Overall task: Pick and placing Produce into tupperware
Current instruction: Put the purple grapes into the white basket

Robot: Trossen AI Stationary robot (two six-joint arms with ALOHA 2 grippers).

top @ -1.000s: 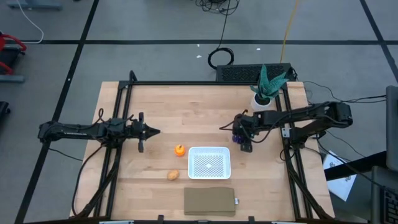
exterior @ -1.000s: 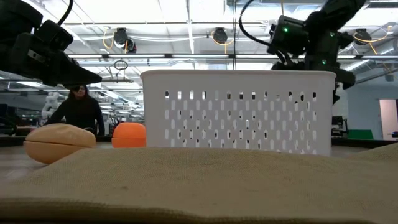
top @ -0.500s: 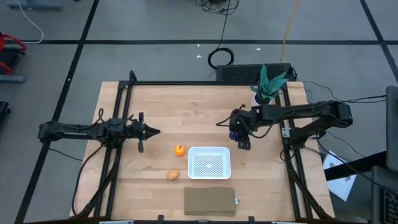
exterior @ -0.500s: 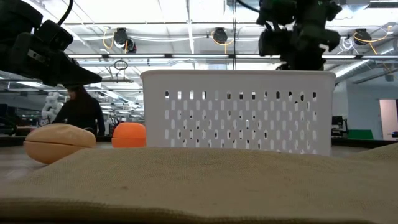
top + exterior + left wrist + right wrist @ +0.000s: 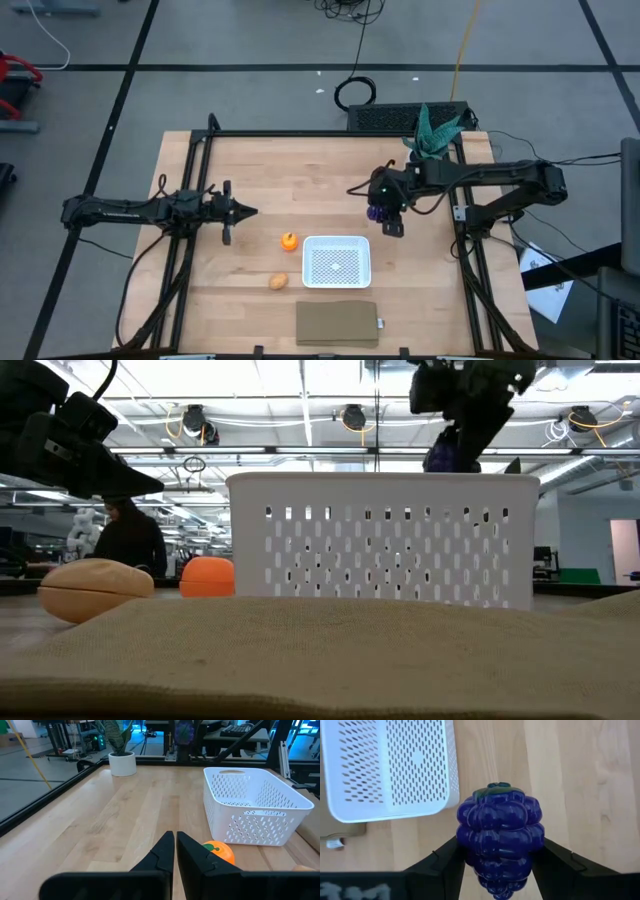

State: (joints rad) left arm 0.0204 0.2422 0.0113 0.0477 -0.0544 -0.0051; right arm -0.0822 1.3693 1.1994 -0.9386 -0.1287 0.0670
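My right gripper (image 5: 380,212) is shut on the dark purple lumpy grape piece (image 5: 500,837), high above the table just right of the tupperware's far right corner. The piece also shows in the low view (image 5: 445,455). The white mesh tupperware (image 5: 337,261) stands at the table's near middle. The round orange piece (image 5: 289,241) and the tan oval piece (image 5: 277,282) rest on the table to its left. My left gripper (image 5: 250,211) is shut and empty, hovering left of the orange piece (image 5: 220,852). My right gripper pinches the grape piece between its two fingers, one on each of its lumpy sides (image 5: 465,855). The fingers (image 5: 555,862) come from above, pointing down. The piece is lifted clear of the table, its green-capped end (image 5: 495,790) pointing away from the wrist.
A flat brown rectangle (image 5: 337,323) lies at the near edge, in front of the tupperware. A green potted plant (image 5: 432,135) stands at the far right corner. Black frame rails run along the table's left, right and far sides. A person shows in the room behind (image 5: 130,540).
My right gripper has risen with the grape piece and gone a little toward the table's left; in the low view the piece now shows above the tupperware's rim. My left arm has kept still.
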